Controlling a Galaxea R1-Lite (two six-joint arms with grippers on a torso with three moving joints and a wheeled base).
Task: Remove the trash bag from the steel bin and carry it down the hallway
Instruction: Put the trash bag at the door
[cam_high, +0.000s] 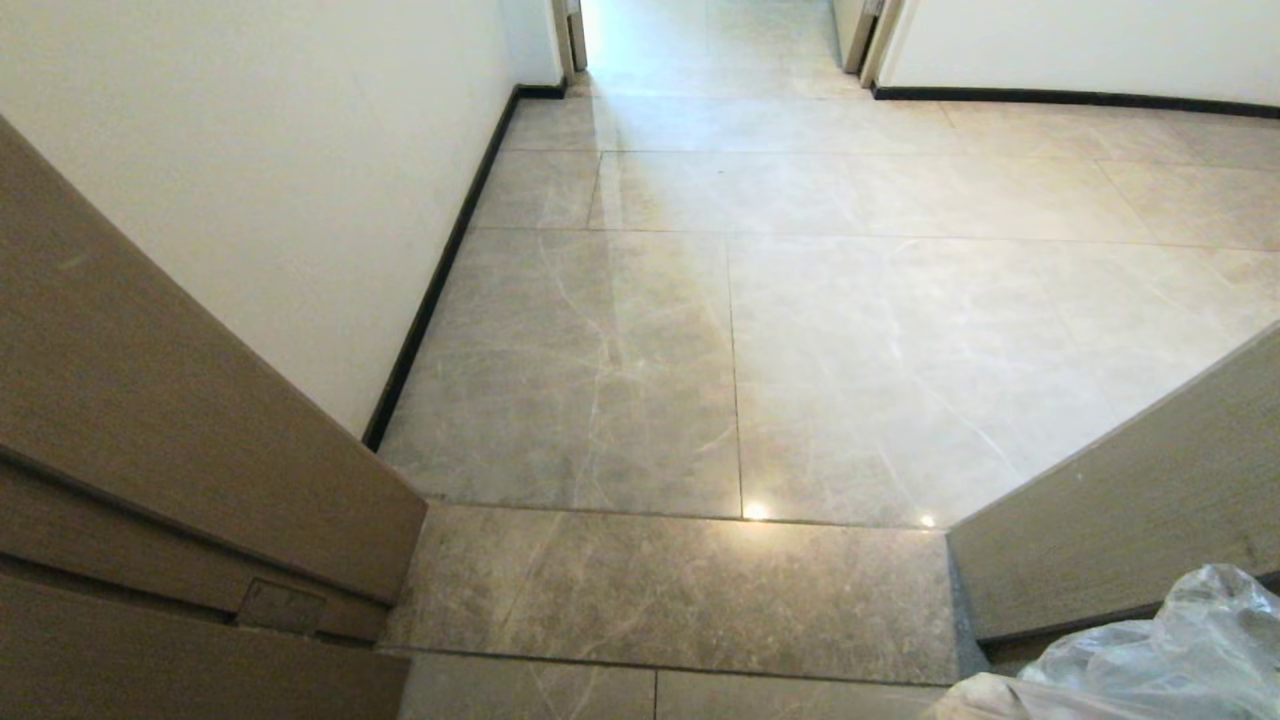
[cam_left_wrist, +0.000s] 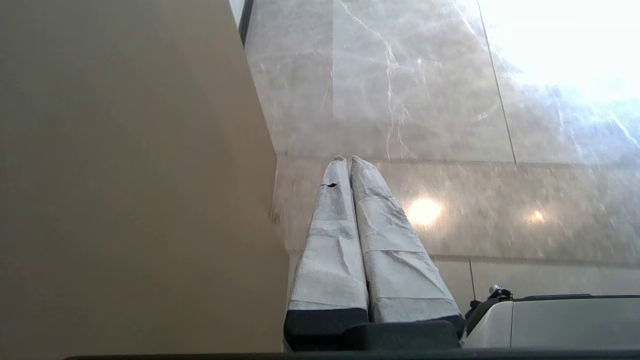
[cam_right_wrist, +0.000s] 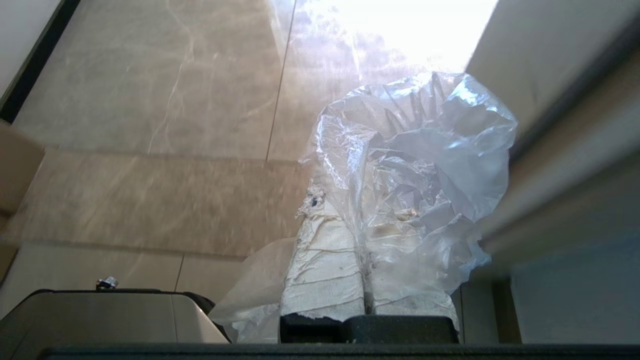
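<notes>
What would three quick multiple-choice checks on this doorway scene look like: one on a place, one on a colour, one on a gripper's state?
1. Where does the trash bag show in the head view?
A. lower right corner
B. upper left corner
C. centre of the floor

2. What colour is the skirting along the white wall?
A. white
B. black
C. red

3. How does the right gripper stand?
A. wide open, empty
B. shut on a bottle
C. shut on the trash bag

Answers:
1. A, the clear plastic sits low on the right.
2. B, a black strip runs along the foot of the wall.
3. C, the right wrist view shows plastic pinched between closed fingers.
</notes>
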